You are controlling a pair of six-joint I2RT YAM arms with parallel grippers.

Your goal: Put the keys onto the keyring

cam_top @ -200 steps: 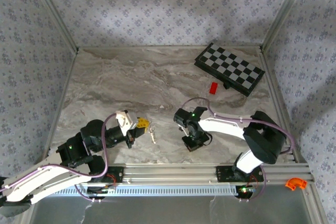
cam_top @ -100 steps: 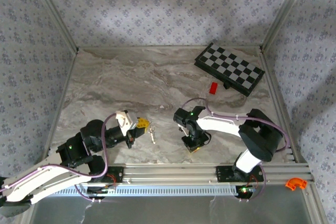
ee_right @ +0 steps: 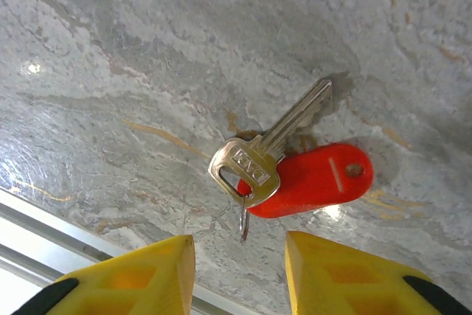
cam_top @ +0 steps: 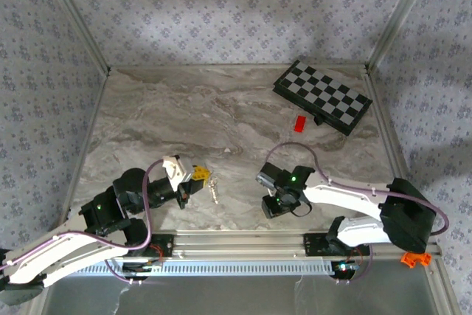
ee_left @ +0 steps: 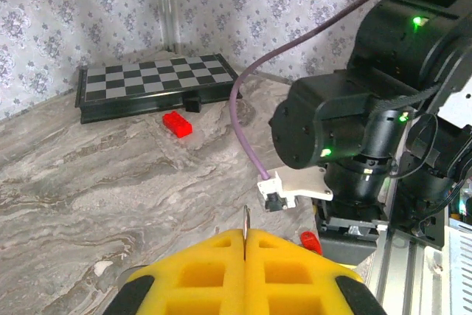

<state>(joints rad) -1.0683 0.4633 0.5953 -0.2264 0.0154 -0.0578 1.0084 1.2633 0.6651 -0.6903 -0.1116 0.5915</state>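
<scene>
The left gripper (ee_left: 245, 245) is seen with its yellow pads pressed together on a thin metal edge, probably the keyring (ee_left: 245, 220), though it is viewed edge-on. In the top view a small bunch of keys (cam_top: 214, 190) is found just beside those pads, over the marble table (cam_top: 184, 108). The right gripper (ee_right: 237, 247) is held low over the table with its fingers spread and nothing between them. Just ahead of its fingertips a silver key (ee_right: 267, 154) is laid flat, its head overlapping a red tag (ee_right: 313, 178), with a small ring (ee_right: 243, 224) at the head.
</scene>
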